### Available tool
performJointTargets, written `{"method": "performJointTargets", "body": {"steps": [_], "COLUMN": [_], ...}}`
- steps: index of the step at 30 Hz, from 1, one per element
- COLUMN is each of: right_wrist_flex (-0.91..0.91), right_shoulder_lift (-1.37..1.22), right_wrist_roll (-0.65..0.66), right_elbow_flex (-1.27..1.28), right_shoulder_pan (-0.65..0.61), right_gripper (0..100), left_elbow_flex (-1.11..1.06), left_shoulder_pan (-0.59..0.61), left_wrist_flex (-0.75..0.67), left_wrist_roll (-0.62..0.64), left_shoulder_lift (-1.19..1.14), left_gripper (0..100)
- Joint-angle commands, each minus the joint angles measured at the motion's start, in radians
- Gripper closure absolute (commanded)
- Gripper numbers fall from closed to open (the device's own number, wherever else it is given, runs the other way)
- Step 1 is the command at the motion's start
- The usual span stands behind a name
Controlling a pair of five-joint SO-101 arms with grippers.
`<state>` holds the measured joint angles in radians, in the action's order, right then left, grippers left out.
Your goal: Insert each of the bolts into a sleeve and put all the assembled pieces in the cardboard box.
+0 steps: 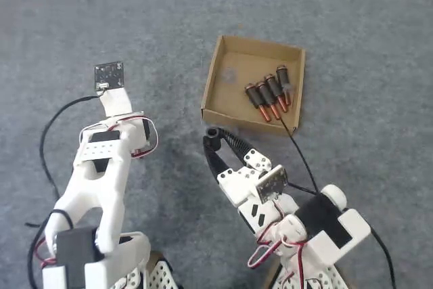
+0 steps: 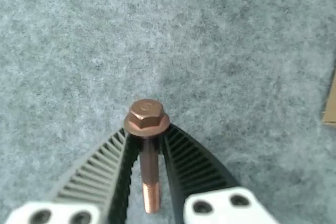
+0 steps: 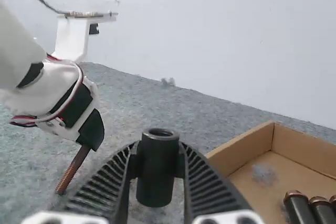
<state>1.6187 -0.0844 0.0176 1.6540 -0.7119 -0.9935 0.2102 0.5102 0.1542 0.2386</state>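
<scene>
A copper bolt [image 2: 147, 120] with a hex flange head sits between the black ribbed fingers of my left gripper [image 2: 148, 142], which is shut on its shank, over grey carpet. My right gripper [image 3: 157, 156] is shut on an upright black sleeve [image 3: 156, 167], open end up. In the high view that sleeve [image 1: 212, 132] is just in front of the cardboard box [image 1: 230, 116]. The right wrist view shows the left arm's gripper [image 3: 88, 129] a short way off, with the bolt's shank [image 3: 72, 170] angling down to the carpet. Several assembled pieces [image 1: 269, 94] lie in the box.
The left arm [image 1: 108, 153] stands at the left of the grey carpet, its wrist bent downward. The right arm [image 1: 298, 221] comes in from the lower right, with a black cable [image 1: 298, 150] trailing past the box. A pale wall [image 3: 236, 40] rises behind the carpet.
</scene>
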Motion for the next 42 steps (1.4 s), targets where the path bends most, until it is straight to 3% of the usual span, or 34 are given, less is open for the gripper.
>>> {"method": "performJointTargets", "body": {"steps": [1,5,15,20,26,32,42], "right_wrist_flex": [-0.008,-0.010,-0.012,-0.077,-0.081,-0.081,-0.082], "right_shoulder_lift": [0.031,0.028,0.028,0.028,0.028,0.028,0.028], "right_wrist_roll": [-0.014,-0.014,-0.015,-0.014,-0.014,-0.014,-0.011], "right_elbow_flex": [0.026,0.026,0.025,0.009,0.008,0.008,0.008], "right_shoulder_pan": [0.002,0.002,0.002,0.002,0.002,0.002,-0.008], "right_gripper": [99.2,99.2,99.2,99.2,99.2,99.2,99.2], "left_elbow_flex": [0.004,0.015,-0.065,-0.208,-0.395,-0.420,-0.420], "left_shoulder_pan": [0.017,0.078,0.063,0.049,-0.058,-0.199,-0.526], "left_wrist_flex": [-0.021,-0.064,-0.140,-0.316,-0.499,-0.390,-0.029], "left_wrist_roll": [-0.003,0.002,0.005,0.009,0.130,0.140,0.137], "left_shoulder_lift": [0.057,0.092,0.367,0.554,0.802,1.054,1.405], "left_gripper": [99,99,99,99,99,99,99]}}
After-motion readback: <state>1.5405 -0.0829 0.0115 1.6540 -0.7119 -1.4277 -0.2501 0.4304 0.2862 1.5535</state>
